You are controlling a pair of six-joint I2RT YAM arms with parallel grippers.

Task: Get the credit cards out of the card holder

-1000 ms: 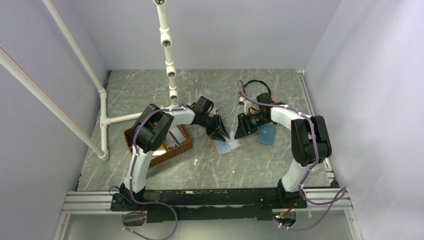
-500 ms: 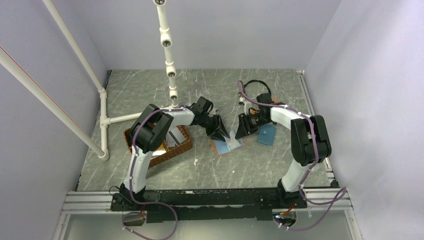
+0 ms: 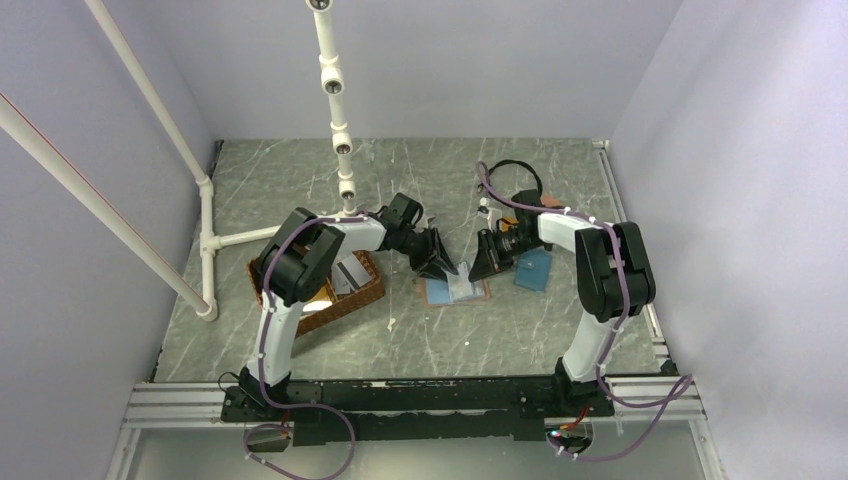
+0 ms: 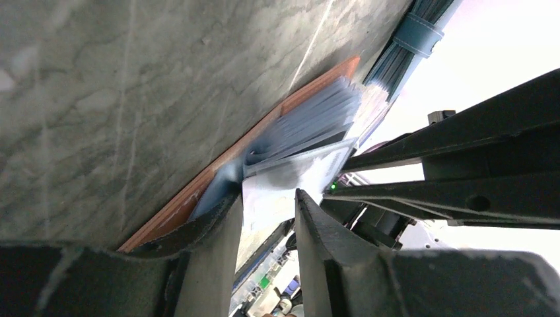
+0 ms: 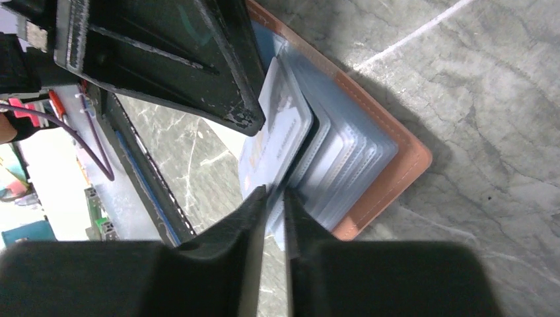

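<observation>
Going biggest first, we've got the grey marbled worktop [image 3: 300,180] carrying everything, with a white pipe frame [image 3: 206,235] standing on its left side. Both arms reach in and meet near the middle: the left arm [image 3: 300,260] bends over a brown wicker basket [image 3: 366,293], and the right arm [image 3: 610,265] curls in from the other side.

Next is the card holder [image 3: 431,293]. It lies spread open and flat on the worktop, right under the two tool tips, salmon outside facing down and its light-blue pockets [image 5: 343,165] facing up. A blue wallet [image 3: 534,269] sits just beside it on the right, apart from it.

The left tool [image 4: 267,197] has its fingers a little spread, tips down at the holder's edge, and through the gap its wrist view shows a pale card surface. Whether the tips actually press on anything, we can't tell.

The right tool [image 5: 275,193] is nearly pressed together, pinching the edge of one credit card [image 5: 280,122]. That card is tilted up out of the stacked pockets, with its far end up against the left tool's tip. We can't tell if more cards sit in the other pockets.
</observation>
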